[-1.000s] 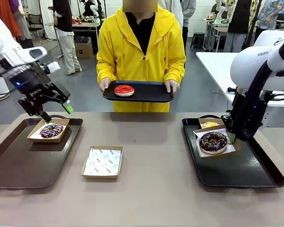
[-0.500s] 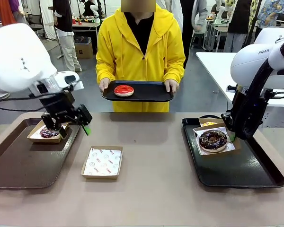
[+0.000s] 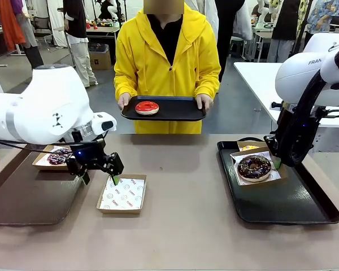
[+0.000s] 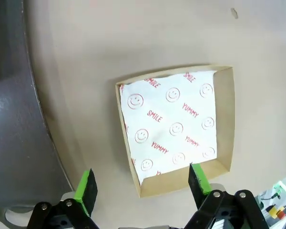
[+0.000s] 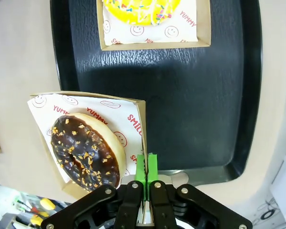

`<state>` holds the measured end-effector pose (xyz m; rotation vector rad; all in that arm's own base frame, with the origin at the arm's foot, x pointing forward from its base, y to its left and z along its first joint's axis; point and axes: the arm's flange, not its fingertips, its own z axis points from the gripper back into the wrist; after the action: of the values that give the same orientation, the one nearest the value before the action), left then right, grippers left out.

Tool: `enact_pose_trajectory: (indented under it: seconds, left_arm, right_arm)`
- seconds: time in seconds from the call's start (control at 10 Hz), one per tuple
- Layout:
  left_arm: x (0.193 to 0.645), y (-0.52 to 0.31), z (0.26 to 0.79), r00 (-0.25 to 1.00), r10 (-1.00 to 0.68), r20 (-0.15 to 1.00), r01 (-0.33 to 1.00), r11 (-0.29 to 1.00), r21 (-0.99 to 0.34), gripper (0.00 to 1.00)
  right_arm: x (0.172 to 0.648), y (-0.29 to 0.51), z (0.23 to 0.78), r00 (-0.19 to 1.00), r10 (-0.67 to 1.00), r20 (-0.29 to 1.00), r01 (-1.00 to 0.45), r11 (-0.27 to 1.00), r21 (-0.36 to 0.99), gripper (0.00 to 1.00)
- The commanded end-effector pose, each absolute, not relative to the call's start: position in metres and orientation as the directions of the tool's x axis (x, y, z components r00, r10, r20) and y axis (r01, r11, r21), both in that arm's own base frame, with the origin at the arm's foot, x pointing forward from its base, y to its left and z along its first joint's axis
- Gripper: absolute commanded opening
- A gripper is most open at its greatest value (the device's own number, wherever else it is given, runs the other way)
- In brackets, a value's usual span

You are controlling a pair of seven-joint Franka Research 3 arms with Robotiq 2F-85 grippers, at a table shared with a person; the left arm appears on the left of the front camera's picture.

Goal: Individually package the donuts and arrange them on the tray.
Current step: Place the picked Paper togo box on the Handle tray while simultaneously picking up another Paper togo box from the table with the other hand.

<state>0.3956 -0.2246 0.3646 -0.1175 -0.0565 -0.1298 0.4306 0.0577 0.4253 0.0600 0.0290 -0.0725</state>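
An empty paper-lined box (image 3: 122, 193) (image 4: 176, 129) lies on the table, and my left gripper (image 3: 100, 177) (image 4: 142, 186) hovers open over its left edge. A dark sprinkled donut (image 3: 57, 157) sits in a box on the left tray (image 3: 28, 197). On the right tray (image 3: 282, 203) (image 5: 200, 95) are a boxed yellow donut (image 3: 250, 148) (image 5: 138, 10) and a boxed chocolate donut (image 3: 254, 167) (image 5: 86, 150). My right gripper (image 3: 277, 164) (image 5: 146, 168) is shut on that box's side wall. A person holds a black tray (image 3: 178, 110) with a red donut (image 3: 147, 107).
The person in a yellow hoodie stands at the far edge of the table, both hands on the black tray. Bare tabletop lies between the two trays and in front of the empty box. A white table stands at the back right.
My left arm has swung right and toward the near side, from above the sprinkled donut's box on the left tray to over the empty box. The right arm has not moved.
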Motion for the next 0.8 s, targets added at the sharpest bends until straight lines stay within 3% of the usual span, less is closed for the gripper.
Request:
enact_pose_trajectory:
  seconds: [0.0,0.7]
  left_arm:
    - [0.3939,-0.2211,0.3712,0.99,-0.131,0.058,0.138,0.983,-0.125,1.0]
    - [0.3939,-0.2211,0.3712,0.99,-0.131,0.058,0.138,0.983,-0.125,1.0]
  right_arm:
    - [0.4303,0.0584,0.4287,0.997,-0.069,-0.036,0.071,0.996,0.06,0.01]
    - [0.4303,0.0584,0.4287,0.997,-0.069,-0.036,0.071,0.996,0.06,0.01]
